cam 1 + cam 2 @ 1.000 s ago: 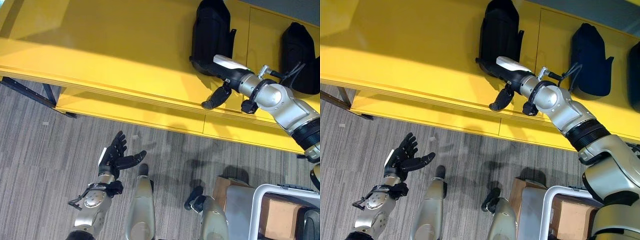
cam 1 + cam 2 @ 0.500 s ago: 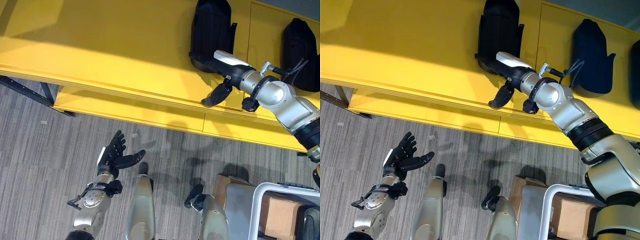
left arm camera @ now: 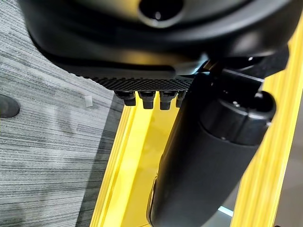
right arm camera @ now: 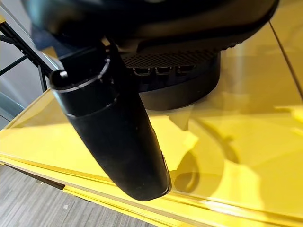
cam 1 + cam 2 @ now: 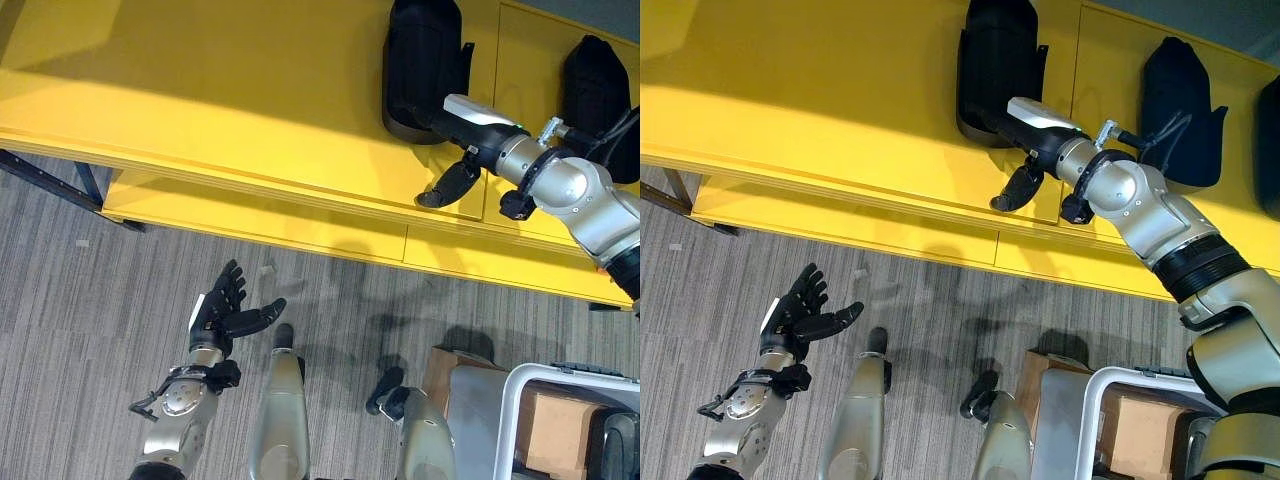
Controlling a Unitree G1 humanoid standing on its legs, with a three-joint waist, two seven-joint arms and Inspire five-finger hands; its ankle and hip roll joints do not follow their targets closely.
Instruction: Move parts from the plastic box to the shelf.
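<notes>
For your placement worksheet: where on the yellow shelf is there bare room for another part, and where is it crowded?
Bare: the yellow shelf left of the nearest black part. Crowded: its right end, where the right robot hand reaches that part, beside a second black part.

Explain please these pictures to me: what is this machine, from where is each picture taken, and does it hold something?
It is a humanoid robot. Two pictures come from cameras on its head, looking down; two come from cameras on its wrists. Its right hand reaches over a yellow shelf and touches a black part standing there, thumb apart. Another black part stands further right. Its left hand hangs open above the grey floor, holding nothing. A white plastic box with a cardboard carton inside sits at the lower right.
</notes>
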